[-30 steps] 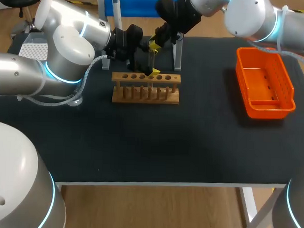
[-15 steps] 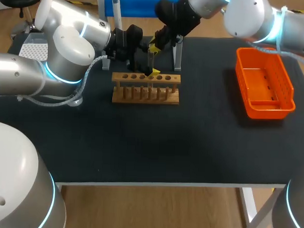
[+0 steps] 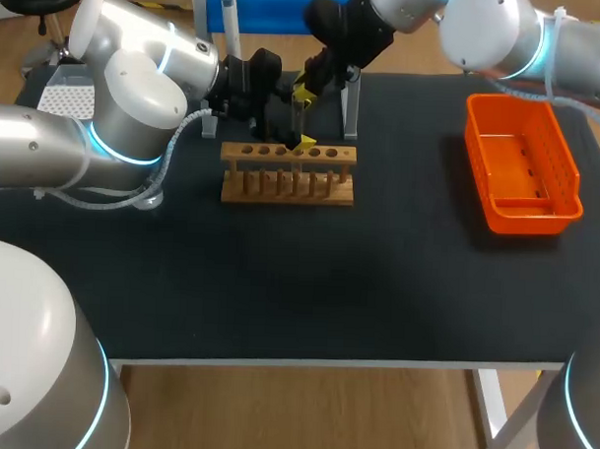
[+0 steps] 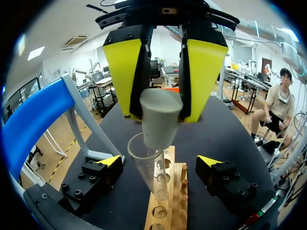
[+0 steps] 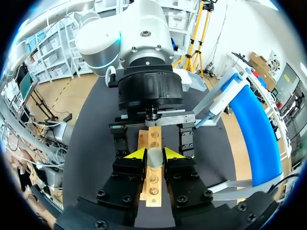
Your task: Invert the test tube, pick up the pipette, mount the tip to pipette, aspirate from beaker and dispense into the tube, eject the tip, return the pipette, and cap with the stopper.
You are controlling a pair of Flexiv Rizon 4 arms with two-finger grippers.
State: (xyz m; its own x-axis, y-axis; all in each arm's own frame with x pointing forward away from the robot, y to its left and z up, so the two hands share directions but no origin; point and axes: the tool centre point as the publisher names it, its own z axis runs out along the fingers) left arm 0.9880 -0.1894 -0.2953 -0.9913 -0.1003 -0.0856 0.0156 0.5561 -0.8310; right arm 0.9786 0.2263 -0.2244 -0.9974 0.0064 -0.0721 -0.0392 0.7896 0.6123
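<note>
**Right claw point(image 5: 154, 153) clamped on a grey tapered stopper point(image 4: 159, 117) at the mouth of a clear glass test tube point(image 4: 149, 167)**

Both yellow-tipped fingers of the right claw press on the stopper from two sides, with its narrow end pointing down. The stopper's lower end meets the open rim of the test tube; whether it is seated inside cannot be told. The test tube stands mouth up and slightly tilted, with its base in a hole of the light wooden test tube rack point(image 3: 287, 173). The rack rests on the black bench point(image 3: 308, 284) near the far edge. The left claw point(image 4: 160, 162) has its fingers apart, one on each side of the test tube, with a gap showing on both sides. An orange plastic basket point(image 3: 477, 152) stands well apart from the rack, on the bench's right side.
</note>
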